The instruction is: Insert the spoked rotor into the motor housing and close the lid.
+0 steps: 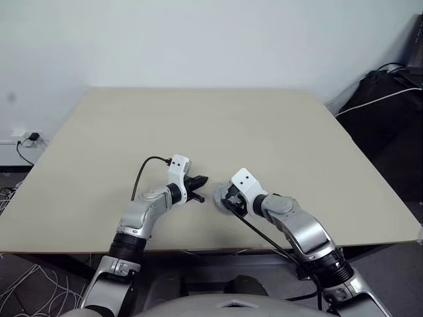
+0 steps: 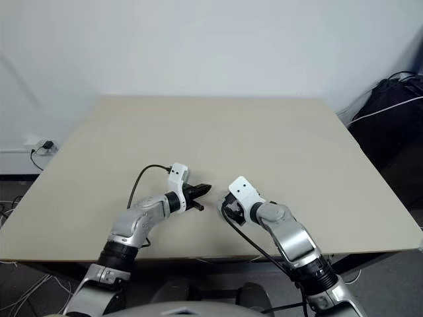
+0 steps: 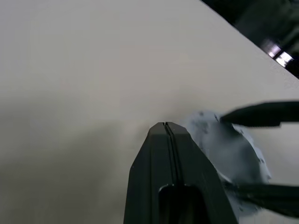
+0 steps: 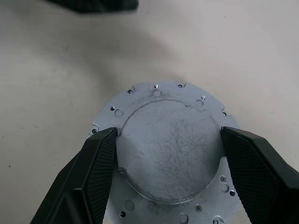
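Note:
The lid (image 4: 161,100), a pale grey disc with small holes round its rim and a scratched raised middle facing up, lies near the front edge of the beige table (image 1: 231,125). My right gripper (image 4: 168,140) is shut on it, one finger pressed against each side of the raised middle. My left gripper (image 3: 166,127) is shut with nothing in it and points at the lid (image 3: 224,149) from its left, a short way off. In the left eye view the left gripper (image 1: 198,185) and the right gripper (image 1: 225,198) sit close together. The spoked rotor and the motor housing are hidden.
The tabletop stretches bare behind and to both sides of the grippers. A wall socket with cables (image 1: 26,139) sits low on the wall at the left. Dark equipment with a white cable (image 1: 390,99) stands past the table's right edge.

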You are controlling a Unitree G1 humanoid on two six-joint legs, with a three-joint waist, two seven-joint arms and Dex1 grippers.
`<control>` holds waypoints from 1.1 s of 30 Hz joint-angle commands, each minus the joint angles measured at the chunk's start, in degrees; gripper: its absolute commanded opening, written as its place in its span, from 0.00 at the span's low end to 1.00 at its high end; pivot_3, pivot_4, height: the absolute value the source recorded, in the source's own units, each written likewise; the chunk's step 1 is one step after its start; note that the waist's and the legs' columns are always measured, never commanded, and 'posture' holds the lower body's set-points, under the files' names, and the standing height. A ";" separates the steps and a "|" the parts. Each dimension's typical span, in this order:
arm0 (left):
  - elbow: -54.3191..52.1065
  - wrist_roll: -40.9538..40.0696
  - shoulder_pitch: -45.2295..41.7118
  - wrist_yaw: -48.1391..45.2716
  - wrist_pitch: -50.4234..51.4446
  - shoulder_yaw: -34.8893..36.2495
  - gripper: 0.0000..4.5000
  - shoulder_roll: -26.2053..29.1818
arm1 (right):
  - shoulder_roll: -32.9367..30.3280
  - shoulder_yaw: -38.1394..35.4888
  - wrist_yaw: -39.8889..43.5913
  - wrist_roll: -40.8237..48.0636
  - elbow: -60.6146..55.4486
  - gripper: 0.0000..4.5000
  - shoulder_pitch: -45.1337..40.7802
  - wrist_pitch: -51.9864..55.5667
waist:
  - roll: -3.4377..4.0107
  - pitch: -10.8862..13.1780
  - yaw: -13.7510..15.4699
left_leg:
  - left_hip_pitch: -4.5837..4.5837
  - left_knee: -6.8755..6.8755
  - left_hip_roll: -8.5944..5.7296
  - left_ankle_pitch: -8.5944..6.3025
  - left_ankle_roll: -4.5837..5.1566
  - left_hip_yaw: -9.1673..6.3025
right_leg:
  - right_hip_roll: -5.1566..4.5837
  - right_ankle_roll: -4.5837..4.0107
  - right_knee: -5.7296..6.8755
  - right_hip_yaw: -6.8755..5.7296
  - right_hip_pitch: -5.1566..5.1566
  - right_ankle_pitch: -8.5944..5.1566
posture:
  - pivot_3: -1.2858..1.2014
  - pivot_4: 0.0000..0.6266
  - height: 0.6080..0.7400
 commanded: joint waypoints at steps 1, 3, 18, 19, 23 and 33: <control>0.82 -1.38 -3.40 -3.74 2.58 -0.87 0.00 -0.10 | -0.18 1.03 -0.89 -1.46 2.99 0.72 1.31 2.45 | 0.00 0.00 -0.02 | 0.00 -0.01 0.00 0.00 0.00 0.00 | -0.01 -0.09 0.00 0.02 0.00 0.05 | 0.52 0.00 1.00; 1.19 -2.08 -4.25 -5.64 4.06 -1.20 0.00 -0.57 | -0.08 1.00 -0.98 -1.43 2.86 0.72 1.40 2.51 | 0.00 0.00 -0.04 | 0.00 -0.02 0.00 0.00 -0.01 0.00 | -0.02 -0.32 0.00 0.04 -0.02 0.18 | 0.52 0.00 1.00; 7.75 2.65 -8.68 -2.06 4.00 -2.68 0.00 -4.59 | 0.64 0.94 -1.43 -1.51 2.44 0.72 1.47 2.57 | -0.01 0.02 -0.11 | -0.03 -0.09 0.01 0.00 -0.01 -0.03 | -0.09 -0.36 -0.03 0.04 -0.10 0.20 | 0.52 0.00 1.00; 8.28 3.17 -8.82 -1.13 4.31 -2.62 0.00 -4.83 | 0.67 0.95 -1.43 -1.53 2.44 0.72 1.46 2.54 | -0.01 0.02 -0.11 | -0.03 -0.09 0.01 0.00 -0.01 -0.03 | -0.09 -0.36 -0.03 0.04 -0.10 0.20 | 0.52 0.00 1.00; 10.29 4.87 -9.28 0.99 4.60 -2.75 0.00 -5.33 | 0.85 0.97 -1.44 -1.70 2.46 0.72 1.42 2.47 | -0.04 0.04 -0.08 | -0.03 -0.09 0.01 0.00 -0.01 -0.03 | -0.11 -0.36 -0.03 0.04 -0.11 0.21 | 0.52 0.00 1.00; 9.37 3.75 -8.65 -2.29 7.14 -3.56 0.00 -5.82 | 1.13 0.93 -1.33 -1.89 1.96 0.72 1.67 2.71 | -0.03 0.04 -0.11 | -0.03 -0.15 0.01 -0.01 -0.02 -0.04 | -0.15 -0.40 -0.05 0.03 -0.16 0.23 | 0.52 0.00 1.00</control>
